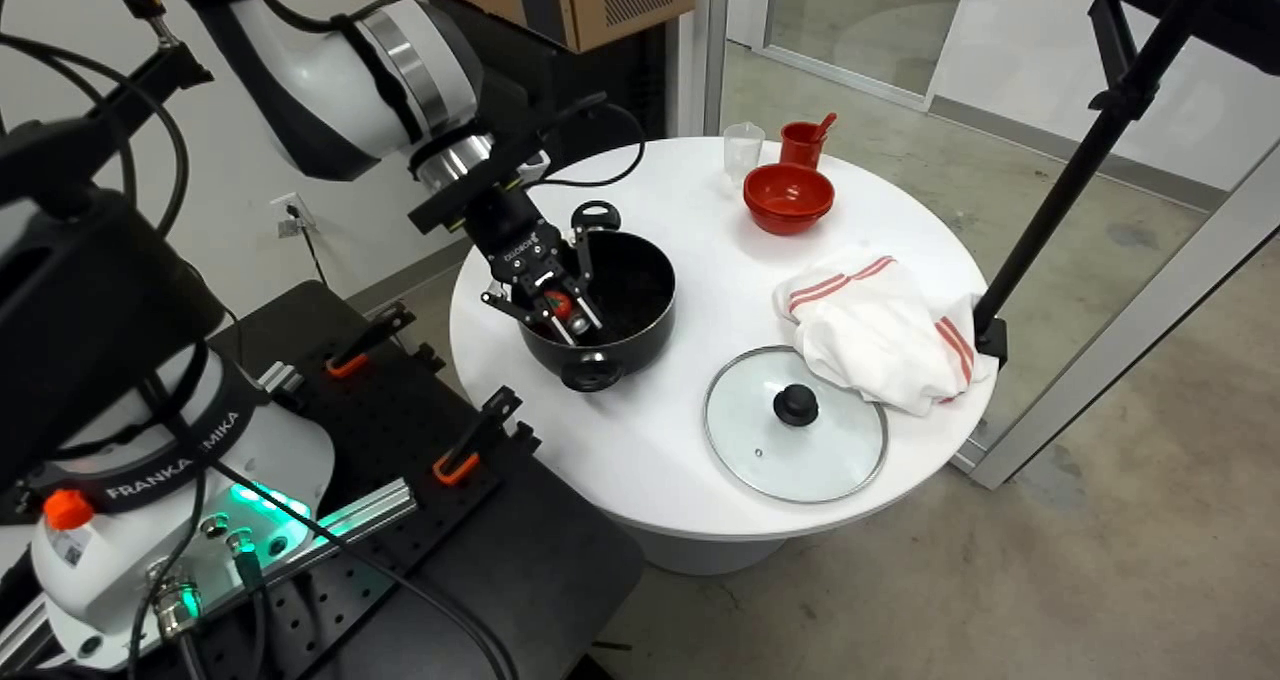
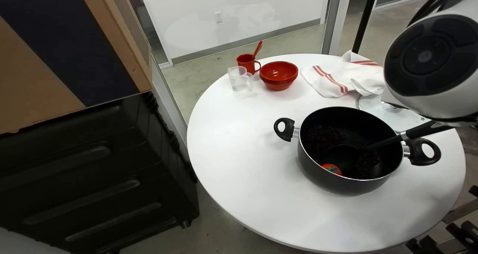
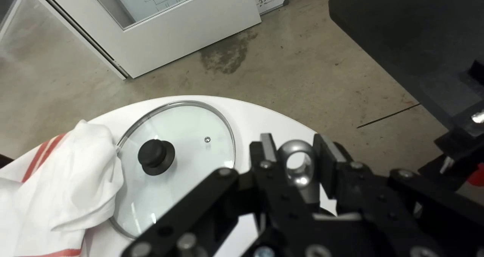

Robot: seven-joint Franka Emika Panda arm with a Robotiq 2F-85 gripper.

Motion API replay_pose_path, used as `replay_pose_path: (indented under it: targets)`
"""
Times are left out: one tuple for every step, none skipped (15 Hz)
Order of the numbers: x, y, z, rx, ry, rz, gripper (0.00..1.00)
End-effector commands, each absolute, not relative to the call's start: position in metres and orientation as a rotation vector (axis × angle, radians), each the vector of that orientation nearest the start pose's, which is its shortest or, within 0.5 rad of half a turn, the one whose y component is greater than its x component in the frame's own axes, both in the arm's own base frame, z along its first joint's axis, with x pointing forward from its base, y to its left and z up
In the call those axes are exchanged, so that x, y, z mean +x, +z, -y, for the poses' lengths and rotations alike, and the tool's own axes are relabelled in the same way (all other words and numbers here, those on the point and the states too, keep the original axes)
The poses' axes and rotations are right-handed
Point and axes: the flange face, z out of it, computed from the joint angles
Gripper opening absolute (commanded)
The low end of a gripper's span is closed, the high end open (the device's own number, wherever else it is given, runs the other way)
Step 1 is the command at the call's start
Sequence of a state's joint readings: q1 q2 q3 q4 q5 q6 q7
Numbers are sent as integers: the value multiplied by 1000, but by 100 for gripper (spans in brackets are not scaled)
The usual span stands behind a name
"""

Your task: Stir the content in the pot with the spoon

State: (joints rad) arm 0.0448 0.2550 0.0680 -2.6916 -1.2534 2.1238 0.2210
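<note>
At the lower right of the wrist view, my end effector (image 3: 295, 155) is closed on the metal ring that ends the spoon (image 3: 302, 185), 1 pad on each side. A ring between 2 flat pads may let the spoon pivot, so I should begin the stir gently.

Left of centre in an exterior view, I reach down over the pot (image 1: 645, 345), which sits on the white surface (image 1: 650, 460) with nothing seen bracing it. Small, slow circles seem best; a hard push, or levering on the rim, could slide the pot.

Right of centre in an exterior view, the spoon slants over the pot's right rim and down inside, its head just beside the content (image 2: 329, 167). I would sweep around that lump rather than press on it. The content looks rounded and red-orange with a green mark, at the lower wall of the pot in the frame, partly cut off by the rim; dark specks (image 2: 325, 134) show around the inside. The spoon is slim and black with 1 pale band, and its head nearly vanishes against the pot; whether it touches the bottom, I cannot tell.
</note>
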Motion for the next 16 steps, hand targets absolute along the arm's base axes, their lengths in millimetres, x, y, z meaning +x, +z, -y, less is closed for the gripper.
replay_pose_path:
  targets:
    - [319, 126, -2, 1956, -636, -1167, 7]
    - [319, 125, -2, 1962, -635, -1167, 7]
    - [321, 125, -2, 1969, -634, -1164, 7]
    - [325, 124, -2, 1981, -627, -1153, 7]
    - [328, 123, -2, 1993, -617, -1146, 7]
    - [336, 121, -3, 2019, -597, -1127, 7]
    - [344, 120, -4, 2042, -575, -1101, 7]
    - [355, 117, -5, 2064, -545, -1068, 7]
    - [362, 116, -6, 2083, -518, -1045, 7]
    - [373, 114, -9, 2103, -484, -1013, 7]
    - [381, 114, -12, 2117, -455, -987, 7]
    - [388, 114, -12, 2125, -438, -960, 7]
    - [393, 114, -13, 2131, -424, -941, 7]
    - [397, 115, -12, 2126, -409, -932, 7]
    - [401, 116, -11, 2123, -403, -927, 7]
    - [404, 120, -8, 2119, -397, -929, 7]
